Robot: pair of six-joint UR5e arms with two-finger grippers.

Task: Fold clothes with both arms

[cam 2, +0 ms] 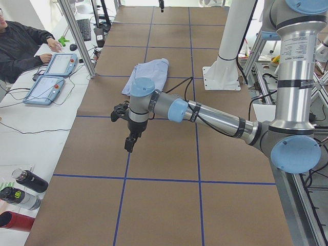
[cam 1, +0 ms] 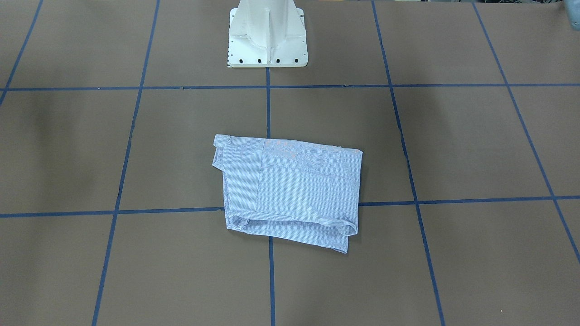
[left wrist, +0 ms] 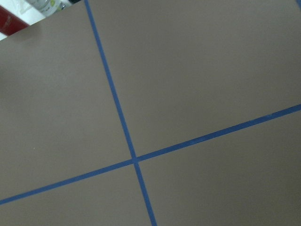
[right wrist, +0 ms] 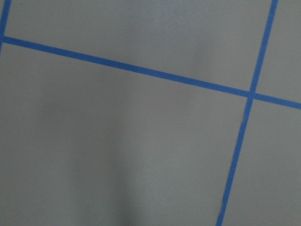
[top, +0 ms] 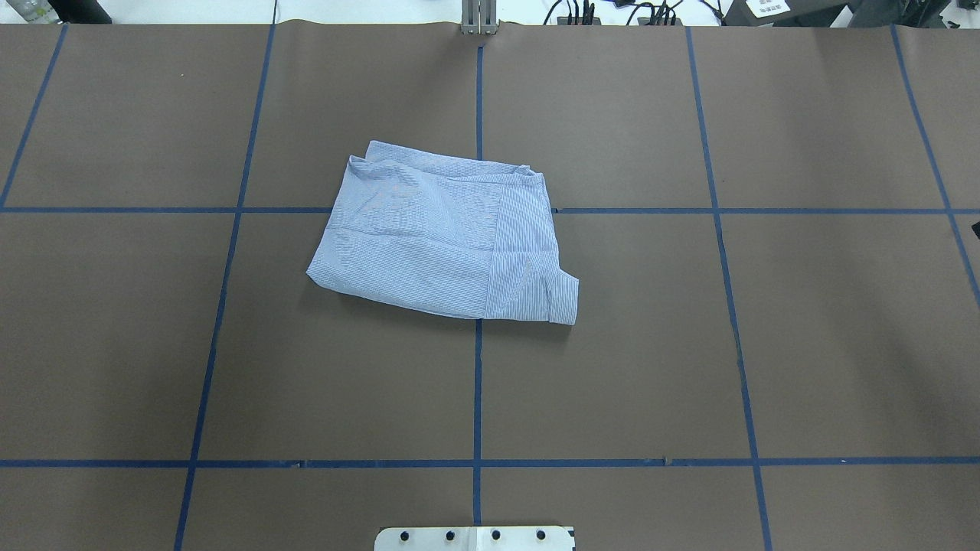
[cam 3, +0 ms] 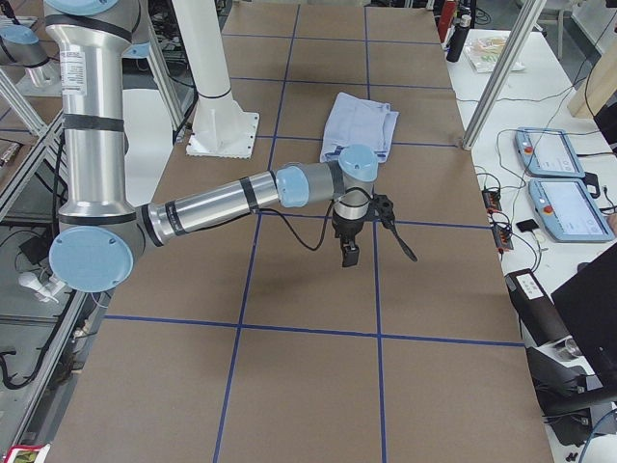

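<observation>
Folding looks done: the striped light-blue fabric shirt [cam 1: 290, 190] lies compact on the brown tabletop [cam 1: 453, 145], the left tool [cam 2: 129, 146] and right tool [cam 3: 347, 257] hang far off, and I cannot tell how far open they are.

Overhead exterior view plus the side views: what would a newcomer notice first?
A light blue-and-white striped shirt lies folded in a rough rectangle mid-table, over a crossing of blue tape lines. The grey-and-silver left arm and right arm both reach over bare brown table, well clear of it.
</observation>
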